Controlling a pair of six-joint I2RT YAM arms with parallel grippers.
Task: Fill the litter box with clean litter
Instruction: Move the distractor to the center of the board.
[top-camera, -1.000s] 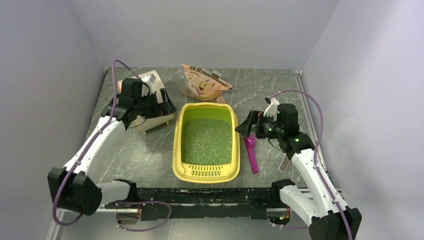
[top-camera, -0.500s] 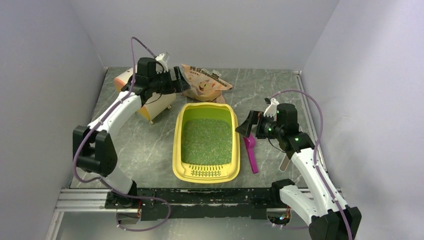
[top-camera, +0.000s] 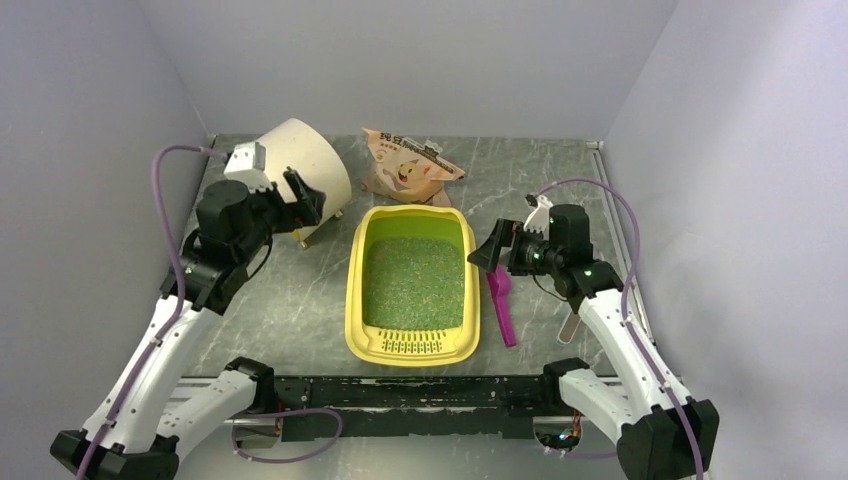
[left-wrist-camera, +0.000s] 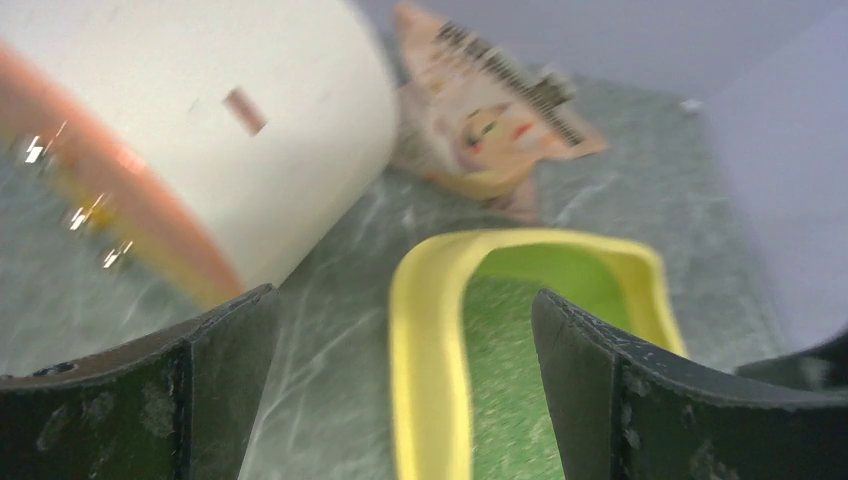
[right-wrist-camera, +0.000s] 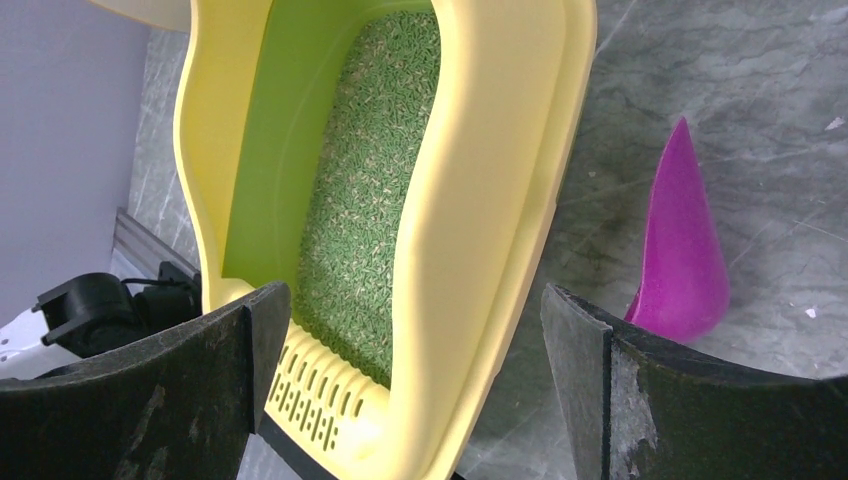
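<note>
The yellow litter box (top-camera: 354, 300) lies mid-table with its slotted grille (top-camera: 412, 345) at the near end. Green clean litter (top-camera: 413, 283) covers its floor. My left gripper (top-camera: 305, 198) hovers open and empty to the left of the box, in front of the white cylinder. In the left wrist view its fingers (left-wrist-camera: 405, 390) frame the box rim (left-wrist-camera: 425, 350) and litter (left-wrist-camera: 500, 340). My right gripper (top-camera: 492, 250) hangs open at the box's right side. In the right wrist view its jaws (right-wrist-camera: 415, 380) straddle the rim (right-wrist-camera: 480, 200), untouched, above the litter (right-wrist-camera: 370, 200).
A white cylinder (top-camera: 300, 160) with an orange end lies at the back left. A pink-beige printed bag (top-camera: 405, 165) lies behind the box. A magenta scoop (top-camera: 503, 305) rests on the table right of the box, below my right gripper. Walls close in on three sides.
My left arm swung from the cylinder toward the bag, then drew back to the left, uncovering the white cylinder. The right arm barely moved. The box and litter stayed put.
</note>
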